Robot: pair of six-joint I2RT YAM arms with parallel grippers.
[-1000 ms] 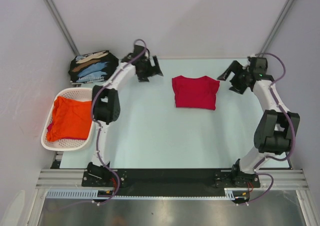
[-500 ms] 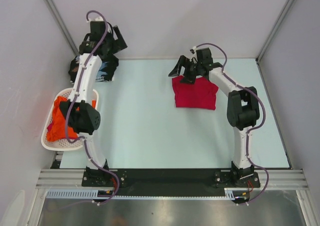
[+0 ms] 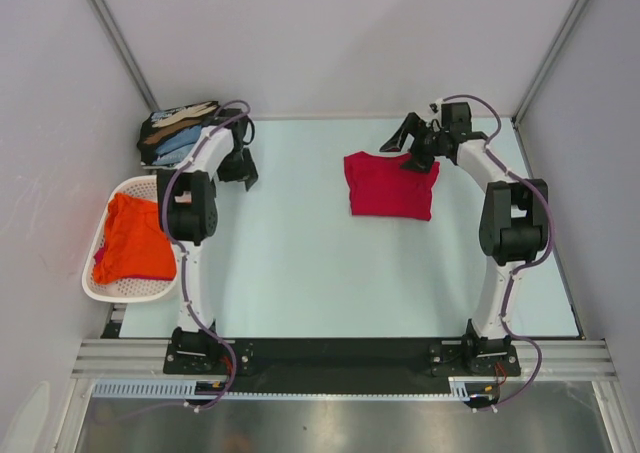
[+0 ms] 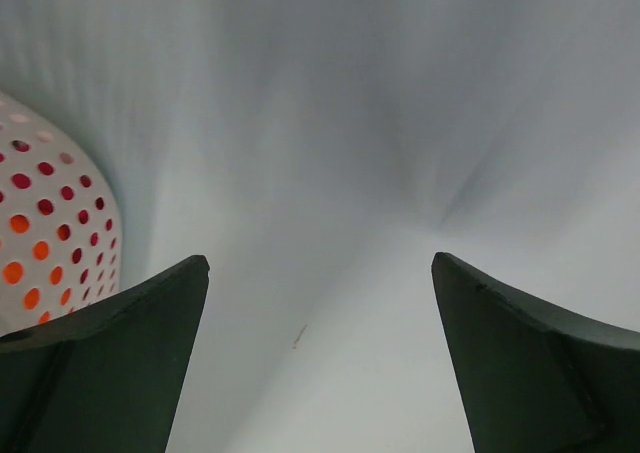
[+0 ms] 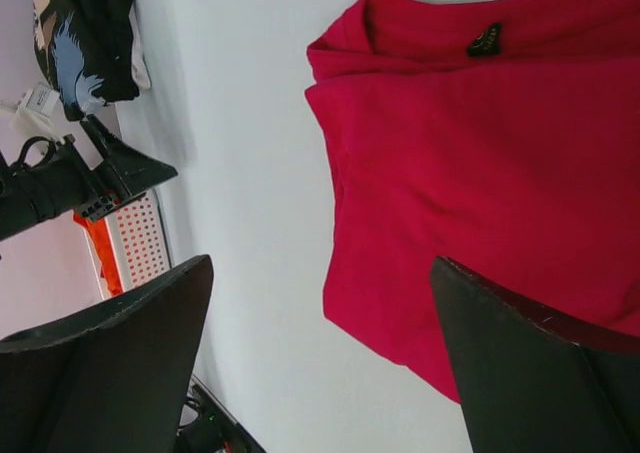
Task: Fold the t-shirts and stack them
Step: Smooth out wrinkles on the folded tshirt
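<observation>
A folded crimson red t-shirt (image 3: 390, 185) lies flat at the table's far middle and fills the right of the right wrist view (image 5: 480, 163). My right gripper (image 3: 406, 150) hovers open over its far right corner, and it holds nothing (image 5: 320, 273). A stack of black printed t-shirts (image 3: 180, 133) sits at the far left corner and also shows in the right wrist view (image 5: 85, 33). My left gripper (image 3: 244, 169) is just right of that stack, open and empty over bare table (image 4: 320, 273). An orange t-shirt (image 3: 135, 238) lies crumpled in the basket.
The white perforated basket (image 3: 100, 283) stands at the table's left edge, and its wall shows in the left wrist view (image 4: 50, 223). Grey walls enclose the back and both sides. A metal rail with the arm bases runs along the near edge.
My left gripper came down from above the black stack to the table right of it. My right gripper shifted right, from the red shirt's collar side to its far right corner.
</observation>
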